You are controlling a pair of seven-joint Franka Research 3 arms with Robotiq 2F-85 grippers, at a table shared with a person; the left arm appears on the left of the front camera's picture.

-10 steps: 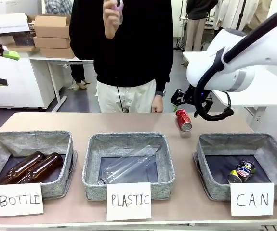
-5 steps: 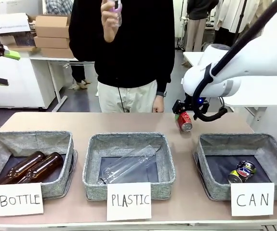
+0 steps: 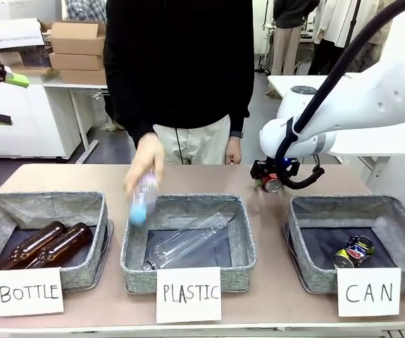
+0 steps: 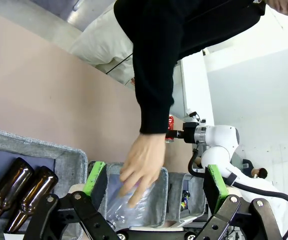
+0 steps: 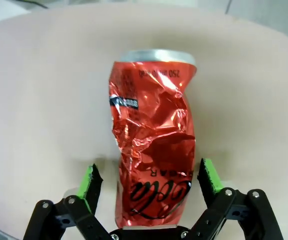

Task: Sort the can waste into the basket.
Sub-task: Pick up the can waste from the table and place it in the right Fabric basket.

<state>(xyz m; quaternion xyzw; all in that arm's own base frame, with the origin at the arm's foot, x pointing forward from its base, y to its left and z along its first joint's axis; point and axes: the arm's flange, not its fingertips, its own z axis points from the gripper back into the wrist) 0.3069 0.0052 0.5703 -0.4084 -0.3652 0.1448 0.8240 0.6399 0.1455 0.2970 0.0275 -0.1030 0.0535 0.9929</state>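
Your target is the crushed red aluminium drink can with black lettering [image 5: 151, 145], lying on its side on the bare tan worktop [image 3: 68, 176], just behind the far left corner of the grey woven-fabric basket signed "CAN" [image 3: 304, 211]. A crushed black and yellow-green can with a red, white and blue logo already lies on that basket's dark floor.

The right gripper [image 5: 150, 180] is down over the red can with its jaws open, one green pad [image 5: 87, 181] on either side of the can's lower body and neither touching it. The left gripper [image 4: 154, 182] hangs well away above the other bins, jaws open and empty.

Expect the can to be very light and thin-walled; it is already crumpled, so it will likely give further under a squeeze. The creased foil should offer some bite, though the rounded body may roll or twist as the pads close. You would do best to close across the middle of the body, where it is narrowest, rather than on the silver rim end.

Mind the person's hand [image 3: 144, 160] carrying a clear plastic bottle [image 3: 141, 197] over the middle bin.
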